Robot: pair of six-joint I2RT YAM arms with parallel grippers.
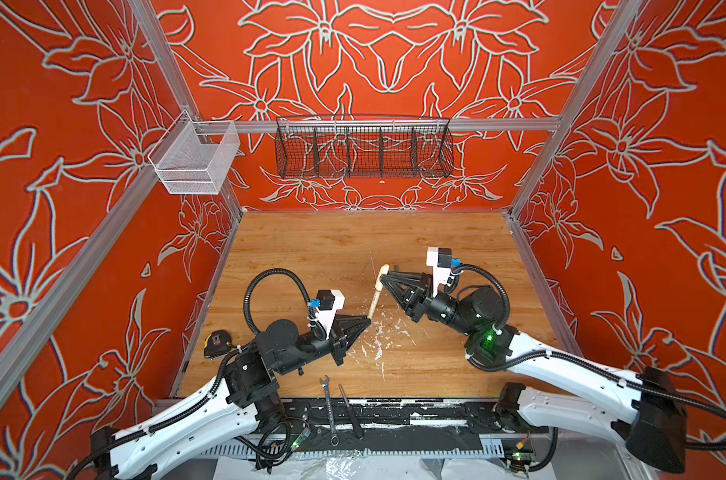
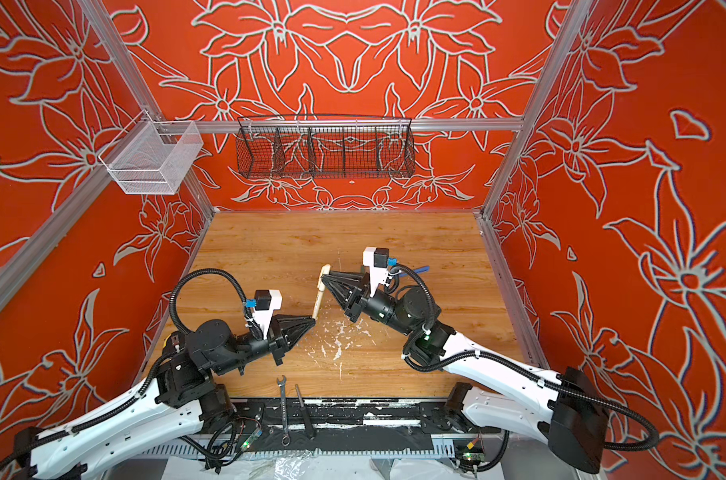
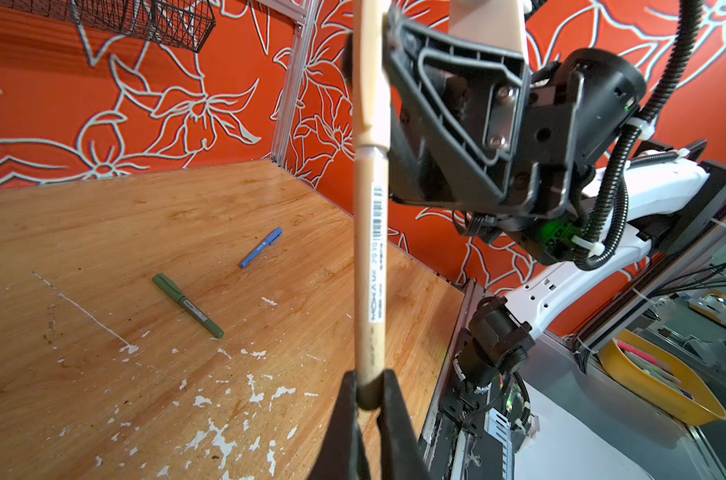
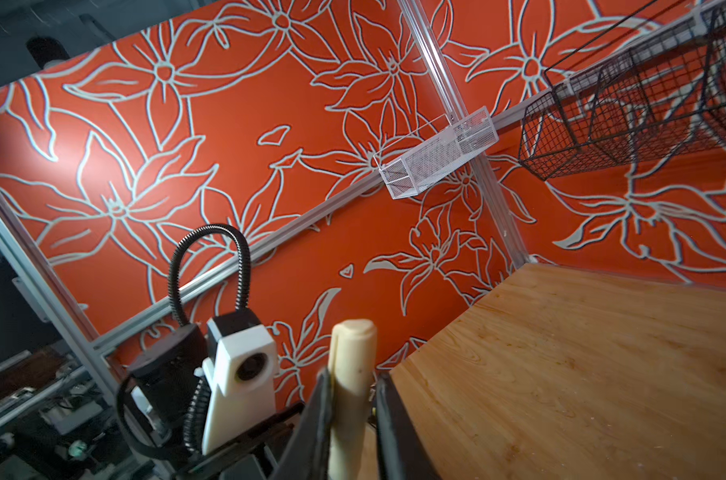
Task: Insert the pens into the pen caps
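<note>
A wooden table (image 1: pixel 311 249) stands inside red flower walls (image 1: pixel 62 208). In both top views the tan pen (image 1: pixel 374 303) hangs between the left pincer (image 1: pixel 367 319) and the right pincer (image 1: pixel 386 277). Left wrist view: the left pincer squeezes its end. Right wrist view: the right pincer sits loose around the tan cap (image 4: pixel 351 365).

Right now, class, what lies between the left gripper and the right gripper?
The capped tan pen spans it, from left gripper to right gripper; both top views show it.
</note>
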